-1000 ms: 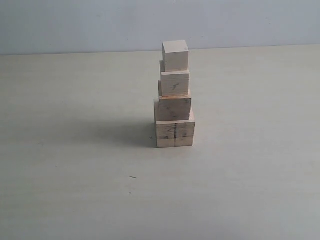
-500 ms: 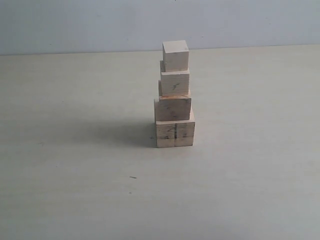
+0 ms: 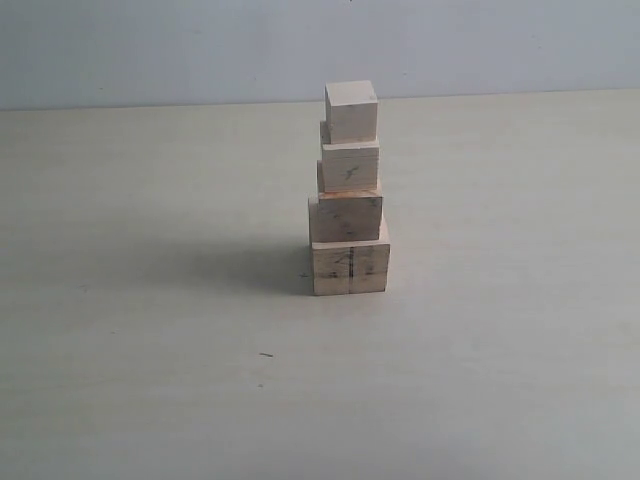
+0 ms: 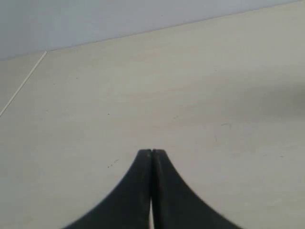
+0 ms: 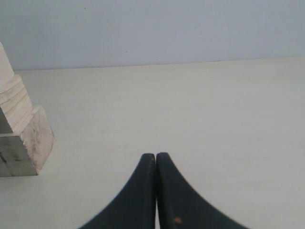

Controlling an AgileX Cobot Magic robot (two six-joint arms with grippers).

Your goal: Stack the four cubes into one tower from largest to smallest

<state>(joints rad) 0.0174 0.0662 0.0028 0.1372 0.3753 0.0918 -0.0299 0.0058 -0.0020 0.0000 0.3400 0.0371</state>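
The pale surface [image 3: 150, 350] is stretching across the whole exterior view, meeting a pale blue-grey wall [image 3: 150, 50] behind. The tower [image 3: 350, 190] is standing upright near the middle of the surface, toward the wall, and is throwing a soft shadow to its left. The largest cube [image 3: 350, 268] is sitting at the base, showing a dark vertical line down its front face. The second cube [image 3: 347, 218] is resting on it, set within its top. The third cube [image 3: 351, 165] is sitting on that one, with a small dark mark on its front. The smallest cube [image 3: 351, 111] is topping the tower, turned slightly against the one beneath.

The right fingers [image 5: 143, 191] are pressing together tip to tip, gripping nothing, and are hovering over bare surface apart from the tower, whose lower blocks are showing at the edge of the right wrist view. The left fingers [image 4: 138, 191] are likewise pressing together on nothing above bare surface. A small dark speck [image 3: 265, 354] is lying on the surface in front of the tower.
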